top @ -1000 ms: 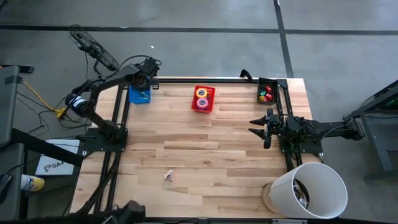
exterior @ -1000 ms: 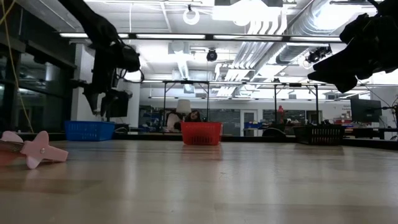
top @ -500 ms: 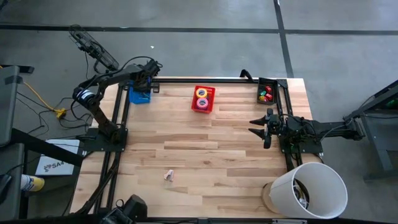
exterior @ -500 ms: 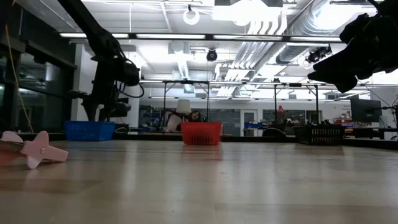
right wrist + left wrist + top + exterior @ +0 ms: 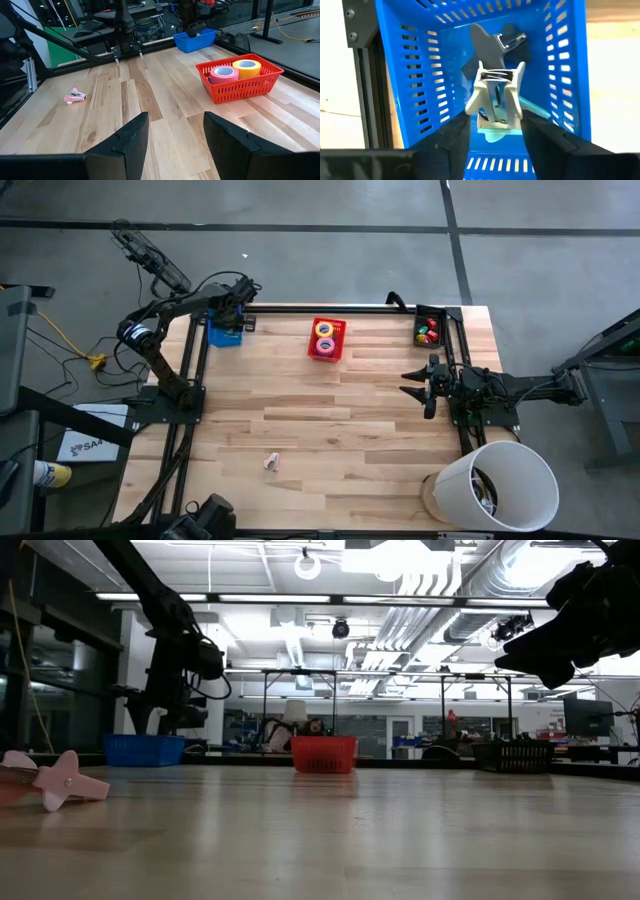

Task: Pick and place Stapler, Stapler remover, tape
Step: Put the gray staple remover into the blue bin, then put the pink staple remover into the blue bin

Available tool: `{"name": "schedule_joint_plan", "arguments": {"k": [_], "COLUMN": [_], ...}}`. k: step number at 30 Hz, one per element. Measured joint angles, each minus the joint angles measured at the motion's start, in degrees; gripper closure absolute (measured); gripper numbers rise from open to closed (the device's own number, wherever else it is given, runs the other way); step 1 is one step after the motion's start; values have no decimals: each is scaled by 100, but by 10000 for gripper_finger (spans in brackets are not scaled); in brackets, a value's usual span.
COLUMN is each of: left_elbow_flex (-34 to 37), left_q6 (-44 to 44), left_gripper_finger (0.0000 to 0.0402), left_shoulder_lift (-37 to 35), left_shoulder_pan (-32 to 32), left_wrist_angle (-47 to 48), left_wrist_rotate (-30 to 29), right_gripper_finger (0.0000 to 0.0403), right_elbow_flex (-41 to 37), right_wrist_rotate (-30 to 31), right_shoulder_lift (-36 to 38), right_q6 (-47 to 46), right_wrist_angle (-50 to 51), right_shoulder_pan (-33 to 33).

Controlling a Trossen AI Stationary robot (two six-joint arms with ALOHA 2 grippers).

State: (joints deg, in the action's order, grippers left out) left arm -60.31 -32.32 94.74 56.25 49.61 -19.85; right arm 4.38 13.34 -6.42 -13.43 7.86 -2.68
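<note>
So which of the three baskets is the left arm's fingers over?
The blue slotted basket at the far left corner; the red one holds tape rolls, the black small pieces.

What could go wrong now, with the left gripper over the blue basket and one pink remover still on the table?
1. The left gripper stands open just above the white staple remover in the blue basket; lifting away, a finger might catch it or the basket wall.
2. The pink staple remover lies near the table's front edge, and a poor grasp might push it off.
</note>
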Motion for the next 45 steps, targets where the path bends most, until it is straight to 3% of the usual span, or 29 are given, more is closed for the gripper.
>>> {"name": "schedule_joint_plan", "arguments": {"k": [10, 19, 25, 32, 45], "left_elbow_flex": [2, 0, 0, 0, 0], "left_q6": [661, 1603, 1507, 618, -2243], "left_gripper_finger": [204, 204, 204, 204, 204], "left_shoulder_lift": [-577, -1295, -1519, -1633, -1631], "left_shoulder_pan": [-2, -16, -335, -1232, -3839], "left_wrist_angle": [28, 264, 862, 1630, 1774], "left_wrist_rotate": [498, 2202, 2463, 2810, 2853], "right_gripper_finger": [222, 222, 222, 222, 221], "right_elbow_flex": [0, 0, 0, 0, 0], "right_wrist_rotate": [-2, -2, -2, -2, -2], "right_shoulder_lift": [0, 0, 0, 0, 0], "right_q6": [-1, 0, -2, -1, -1], "right_wrist_angle": [2, 2, 1, 1, 1], "right_shoulder_pan": [1, 2, 1, 0, 1]}}
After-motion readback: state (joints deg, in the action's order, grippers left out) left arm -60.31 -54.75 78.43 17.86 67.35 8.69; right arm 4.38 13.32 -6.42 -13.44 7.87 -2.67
